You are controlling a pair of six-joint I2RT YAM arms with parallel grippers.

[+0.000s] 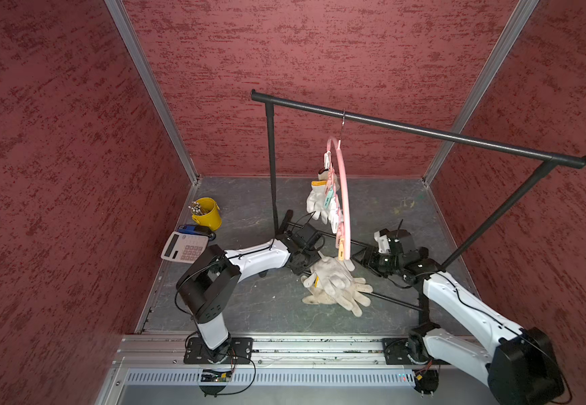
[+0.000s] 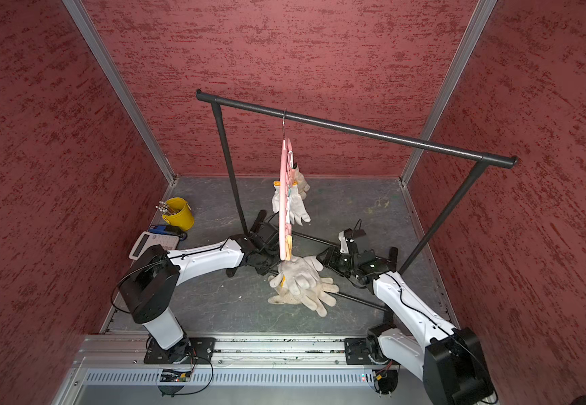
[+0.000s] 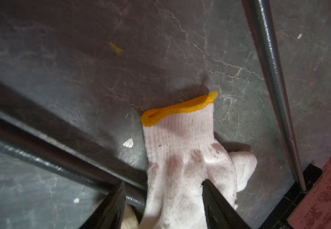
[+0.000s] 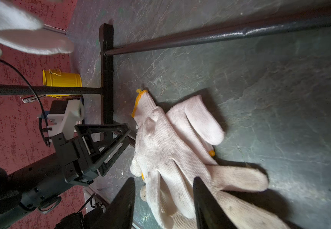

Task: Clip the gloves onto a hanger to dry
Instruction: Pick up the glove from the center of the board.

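A heap of cream gloves (image 1: 337,284) (image 2: 302,284) lies on the grey floor under the pink hanger (image 1: 344,189) (image 2: 283,196). The hanger hangs from the black rack, with white gloves (image 1: 316,203) (image 2: 296,205) clipped to it. My left gripper (image 1: 307,264) (image 3: 163,183) is low at the heap's left edge. Its jaws are open around a yellow-cuffed glove (image 3: 180,150); one finger touches the knit, the other stands off it. My right gripper (image 1: 361,259) (image 4: 163,179) is open at the heap's right side, with glove fingers (image 4: 172,178) lying below its jaws.
The black garment rack (image 1: 424,131) spans the cell, and its base rods (image 3: 269,79) (image 4: 220,33) run along the floor beside the heap. A yellow bucket of pencils (image 1: 207,214) and a calculator (image 1: 184,247) sit at the back left. Red walls enclose the floor.
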